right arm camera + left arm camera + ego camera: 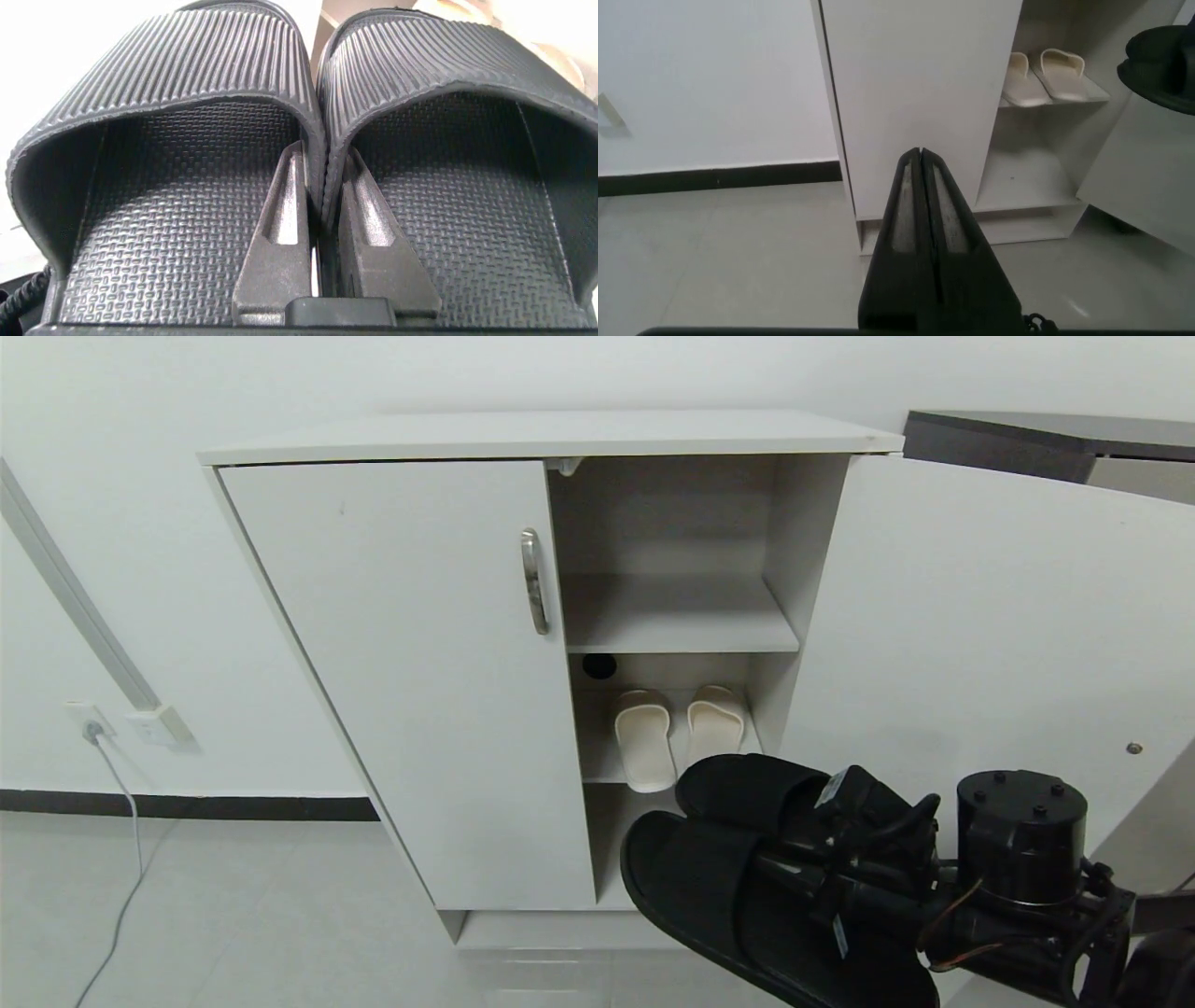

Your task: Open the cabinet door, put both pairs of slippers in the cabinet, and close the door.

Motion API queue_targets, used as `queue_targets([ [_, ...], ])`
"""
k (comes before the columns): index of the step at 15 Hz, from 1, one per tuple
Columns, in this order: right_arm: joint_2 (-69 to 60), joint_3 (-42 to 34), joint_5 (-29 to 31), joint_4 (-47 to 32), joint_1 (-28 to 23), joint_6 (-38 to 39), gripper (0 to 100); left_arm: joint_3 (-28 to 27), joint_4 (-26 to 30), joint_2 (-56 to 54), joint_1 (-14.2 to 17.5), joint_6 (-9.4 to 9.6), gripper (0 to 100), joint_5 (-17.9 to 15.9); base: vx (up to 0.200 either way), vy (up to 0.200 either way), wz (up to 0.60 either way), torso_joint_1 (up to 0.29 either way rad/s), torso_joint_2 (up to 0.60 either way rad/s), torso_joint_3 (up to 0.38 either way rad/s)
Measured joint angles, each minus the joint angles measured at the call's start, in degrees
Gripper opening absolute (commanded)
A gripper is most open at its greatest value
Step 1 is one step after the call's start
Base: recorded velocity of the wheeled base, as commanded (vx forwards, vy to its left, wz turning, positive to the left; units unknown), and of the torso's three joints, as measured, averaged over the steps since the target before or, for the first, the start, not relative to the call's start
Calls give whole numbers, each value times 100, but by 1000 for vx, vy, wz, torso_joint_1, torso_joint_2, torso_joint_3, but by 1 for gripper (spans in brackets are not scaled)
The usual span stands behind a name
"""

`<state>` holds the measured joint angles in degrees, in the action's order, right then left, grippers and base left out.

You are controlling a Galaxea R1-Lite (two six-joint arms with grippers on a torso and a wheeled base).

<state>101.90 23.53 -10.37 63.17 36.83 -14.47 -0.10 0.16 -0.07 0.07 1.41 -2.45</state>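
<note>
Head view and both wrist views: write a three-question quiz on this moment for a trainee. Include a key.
1. True or false: the white slippers lie on the floor outside the cabinet.
2. What is the right gripper holding? A) the white slippers B) the black slippers C) the door handle
3. Fill in the blank: the left gripper, which holds nothing, is ___ (open or shut).

Key: 1 false, they lie on a shelf inside the cabinet; 2 B; 3 shut.
</note>
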Motion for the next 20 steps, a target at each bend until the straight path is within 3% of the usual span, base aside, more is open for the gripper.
queue_targets([
  [4, 2, -35, -7, 33, -4, -2, 0, 0, 0, 0, 0, 6, 0, 0, 0, 150, 0, -1, 4, 2],
  [14, 91, 1, 134, 119, 99, 41, 0, 0, 2, 0, -7, 6, 0, 2, 0, 0, 0, 0, 0, 0],
  [15, 118, 45, 334, 115, 178, 150, 0, 0, -2, 0, -2, 6, 0, 0, 0, 0, 0, 0, 0, 0],
  [16, 173, 111, 953, 119, 379, 424, 0, 0, -5, 0, 4, 9, 0, 0, 0, 0, 0, 0, 0, 0],
  [18, 389, 400, 2756, 132, 950, 1084, 0, 0, 2, 0, 0, 9, 0, -1, 0, 0, 0, 0, 0, 0],
  [20, 745, 897, 3914, 106, 1297, 1526, 0, 0, 0, 0, 2, 6, 0, 0, 0, 0, 0, 0, 0, 0],
])
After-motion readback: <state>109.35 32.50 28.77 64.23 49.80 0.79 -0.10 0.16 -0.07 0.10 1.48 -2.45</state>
